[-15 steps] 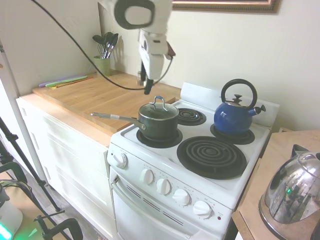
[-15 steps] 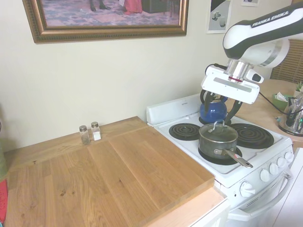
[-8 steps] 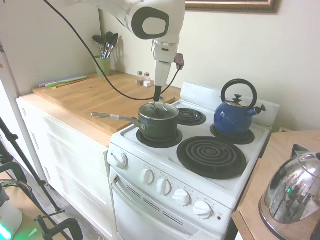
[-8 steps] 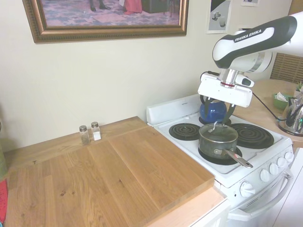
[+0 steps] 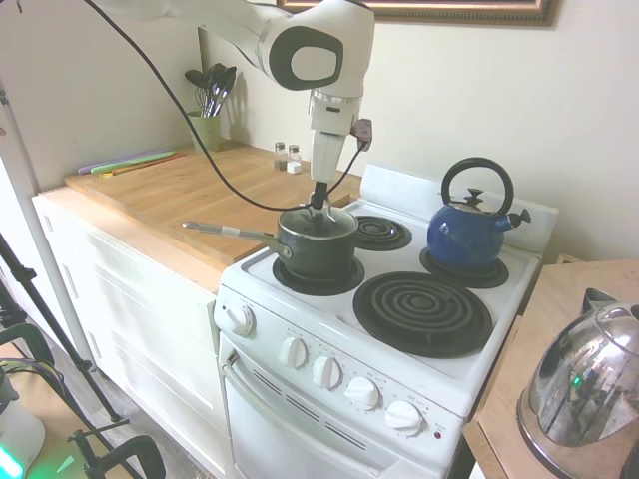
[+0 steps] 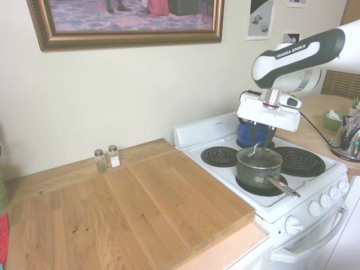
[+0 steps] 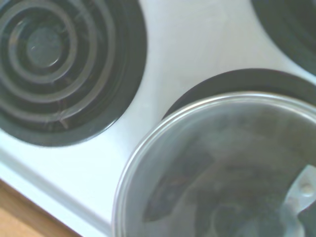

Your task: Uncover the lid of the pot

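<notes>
Pot (image 5: pixel 318 249) sits on the front burner at the near-left corner of the white stove (image 5: pixel 399 359), just left of centre in the first exterior view and right of centre in the second. Dark grey-green body, long straight handle (image 5: pixel 225 232) silver with a dark stretch, sticking out toward the left of the frame over the tabletop (image 5: pixel 190 190). Lid (image 5: pixel 318 222) is on the pot: round glass, shiny metal rim, arched metal loop on top. Wrist view shows the lid (image 7: pixel 222 168) close up and blurred, filling the lower right; the glass looks grey and smoky, rim reads as a bright band, dark burner ring visible just beyond it. A bit of the metal loop base shows at the right edge of that view. End effector (image 5: pixel 319 203) comes straight down from the arm at top centre and is right at the lid's loop. Cannot tell whether its fingers are spread or pressed together, nor whether they touch the loop; from the second exterior view the end effector (image 6: pixel 260 147) is mostly hidden behind the wrist block. Blue kettle (image 5: pixel 469 228) is on the back right burner, well apart from the pot. Steel kettle (image 5: pixel 589 384) at lower right of the frame on a separate wooden top. Salt and pepper shakers (image 6: pixel 107 158) stand by the wall, left of centre in the second exterior view.
</notes>
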Robot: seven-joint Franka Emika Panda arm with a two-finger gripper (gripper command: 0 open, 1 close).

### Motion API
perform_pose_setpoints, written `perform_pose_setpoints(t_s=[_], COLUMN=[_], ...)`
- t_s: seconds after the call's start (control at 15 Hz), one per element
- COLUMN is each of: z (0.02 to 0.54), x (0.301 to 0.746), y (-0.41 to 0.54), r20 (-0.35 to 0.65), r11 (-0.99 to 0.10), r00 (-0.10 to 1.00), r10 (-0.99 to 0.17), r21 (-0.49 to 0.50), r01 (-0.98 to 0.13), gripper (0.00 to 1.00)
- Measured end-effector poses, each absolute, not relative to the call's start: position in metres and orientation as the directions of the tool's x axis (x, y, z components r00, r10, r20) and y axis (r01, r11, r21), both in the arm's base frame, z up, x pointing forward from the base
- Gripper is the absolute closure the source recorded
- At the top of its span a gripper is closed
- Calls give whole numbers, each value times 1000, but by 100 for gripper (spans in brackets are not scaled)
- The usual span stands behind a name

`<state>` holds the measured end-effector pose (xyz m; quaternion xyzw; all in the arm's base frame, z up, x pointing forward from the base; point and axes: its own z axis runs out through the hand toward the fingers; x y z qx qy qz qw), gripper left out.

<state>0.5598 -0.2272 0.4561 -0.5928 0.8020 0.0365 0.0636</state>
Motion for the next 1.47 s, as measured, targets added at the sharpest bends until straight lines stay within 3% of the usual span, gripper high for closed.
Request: perform_pose_setpoints(t_s=[0.67, 0.93, 1.2, 1.47], z=[461, 497, 542, 533], x=[557, 527, 496, 514], y=[-236, -220, -122, 27], r20=[-130, -90, 37, 202], r11=[311, 294, 183, -9], r00=[-303, -282, -198, -42], r10=[-944, -955, -980, -979], r21=[-46, -155, -244, -246], r01=[-949, -943, -952, -969], gripper=[100, 100, 100, 100])
